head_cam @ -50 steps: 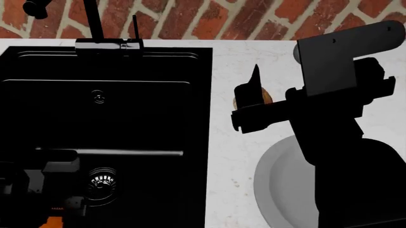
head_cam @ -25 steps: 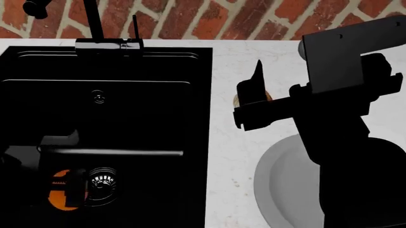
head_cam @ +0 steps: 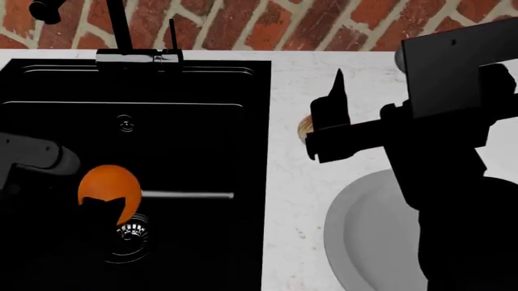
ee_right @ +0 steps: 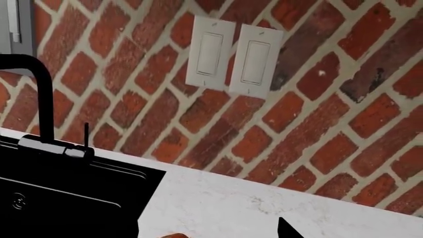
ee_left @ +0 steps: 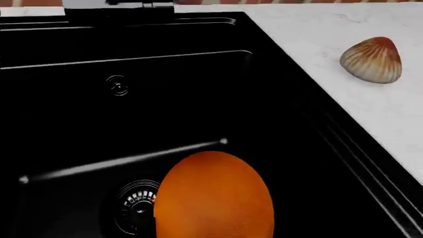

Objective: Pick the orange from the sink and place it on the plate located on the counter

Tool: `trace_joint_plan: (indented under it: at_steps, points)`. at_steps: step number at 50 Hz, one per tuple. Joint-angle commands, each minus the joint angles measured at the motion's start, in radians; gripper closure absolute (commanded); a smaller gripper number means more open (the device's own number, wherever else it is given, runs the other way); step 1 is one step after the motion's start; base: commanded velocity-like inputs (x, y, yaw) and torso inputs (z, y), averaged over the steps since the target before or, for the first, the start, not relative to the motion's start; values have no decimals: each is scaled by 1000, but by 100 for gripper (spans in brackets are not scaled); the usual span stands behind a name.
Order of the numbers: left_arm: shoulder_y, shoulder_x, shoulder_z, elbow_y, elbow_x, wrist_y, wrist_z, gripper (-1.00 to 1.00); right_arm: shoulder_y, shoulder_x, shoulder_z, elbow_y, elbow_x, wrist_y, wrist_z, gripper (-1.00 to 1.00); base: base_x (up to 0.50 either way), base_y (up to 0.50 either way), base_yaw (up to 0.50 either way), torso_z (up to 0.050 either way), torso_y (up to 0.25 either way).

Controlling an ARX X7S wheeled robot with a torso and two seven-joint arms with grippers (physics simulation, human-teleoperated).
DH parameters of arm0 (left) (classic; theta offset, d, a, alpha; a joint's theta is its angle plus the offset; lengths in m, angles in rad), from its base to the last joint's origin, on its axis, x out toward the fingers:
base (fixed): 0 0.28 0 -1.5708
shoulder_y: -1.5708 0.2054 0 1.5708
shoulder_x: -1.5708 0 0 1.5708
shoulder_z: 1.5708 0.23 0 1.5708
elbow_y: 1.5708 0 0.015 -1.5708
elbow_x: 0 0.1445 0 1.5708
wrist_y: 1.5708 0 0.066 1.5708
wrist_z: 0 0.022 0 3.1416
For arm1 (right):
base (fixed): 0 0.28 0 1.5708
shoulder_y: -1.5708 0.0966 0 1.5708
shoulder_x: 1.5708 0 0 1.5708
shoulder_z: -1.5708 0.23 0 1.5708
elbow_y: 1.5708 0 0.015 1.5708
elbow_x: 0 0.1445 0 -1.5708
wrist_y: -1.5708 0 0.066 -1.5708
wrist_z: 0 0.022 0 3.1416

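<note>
Head view: the left pincer (head_cam: pixel 105 209) is clenched on the orange (head_cam: pixel 109 186), holding it over the sink (head_cam: pixel 194 242), above the round drain (head_cam: pixel 130 233). The right pincer (head_cam: pixel 333 124) hangs above the desk (head_cam: pixel 283 200); whether it is released or clenched cannot be told. A ribbed shell (ee_left: pixel 372 59) lies partly hidden under it, and the grey plate (head_cam: pixel 360 233) lies nearer the robot.

The smooth bright orange (head_cam: pixel 108 185) sits over the black sink (head_cam: pixel 194 242), above its round metal drain (head_cam: pixel 130 233). The grey plate (head_cam: pixel 364 236) lies flat on the white marble table (head_cam: pixel 292 200), right of the sink.
</note>
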Motion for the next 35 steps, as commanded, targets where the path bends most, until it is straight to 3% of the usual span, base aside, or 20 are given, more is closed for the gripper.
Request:
trace_joint_plan:
  at_steps: [1,7,13,15,19,24,35]
  points:
    - [68,-2,-66,283,-100,-49,24,100,6,-5,17,-26,11,18,8,-100,0,0,0,0,0]
    - [86,-11,-95,314,-222,-50,-38,100,8,-6,21,-37,16,28,12,-100,0,0,0,0,0]
    - [112,5,-123,354,-277,-46,-26,100,8,-3,26,-47,21,36,15,-100,0,0,0,0,0]
    - [78,-50,-167,330,-577,-51,-245,100,10,0,26,-47,20,37,16,-100,0,0,0,0,0]
    - [35,-85,-194,304,-950,-49,-477,100,12,8,34,-53,25,45,14,-100,0,0,0,0,0]
    - [-4,-83,-168,280,-1055,-35,-538,100,18,18,51,-66,30,63,15,-100,0,0,0,0,0]
    - [-44,-66,4,215,-961,86,-449,100,45,45,99,-109,45,124,19,-100,0,0,0,0,0]
